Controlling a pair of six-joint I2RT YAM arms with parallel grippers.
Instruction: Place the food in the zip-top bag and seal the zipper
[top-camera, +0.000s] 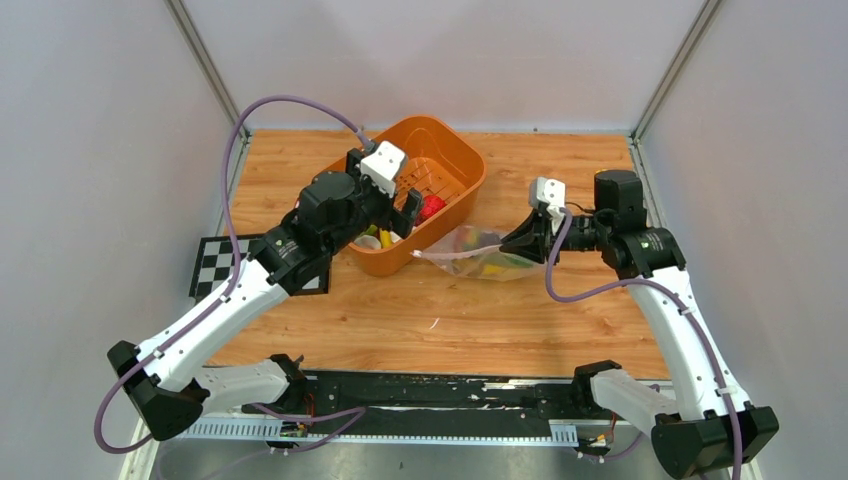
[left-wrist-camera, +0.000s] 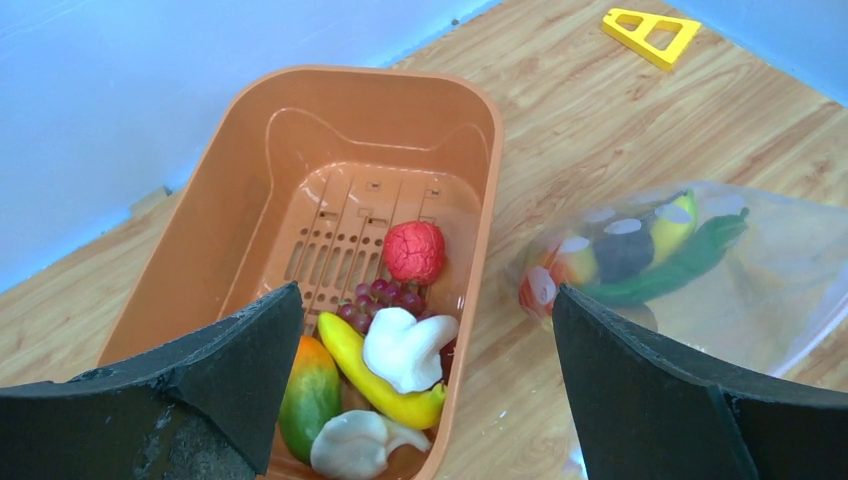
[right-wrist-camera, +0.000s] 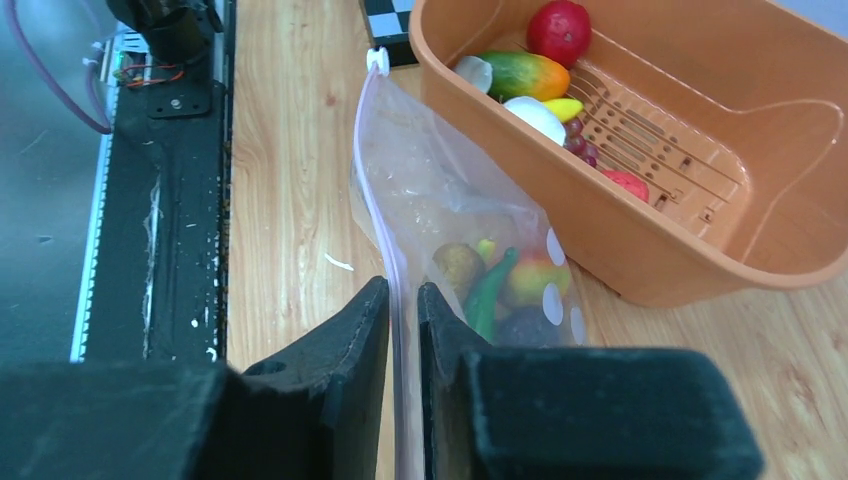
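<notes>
Clear plastic, the loaded zip-top bag (right-wrist-camera: 440, 200) lies beside the basket (left-wrist-camera: 240, 190), zipper (right-wrist-camera: 375, 180) pinched in my right gripper (right-wrist-camera: 403, 290), my left gripper (left-wrist-camera: 425, 293) spread above food (left-wrist-camera: 413, 250) left in it (sealing, I judge, is done).

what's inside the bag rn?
Through the clear bag: a long green piece, a dark round one, a yellow one, a red-orange one. Anything beneath them is covered, and glare blurs the rest.
</notes>
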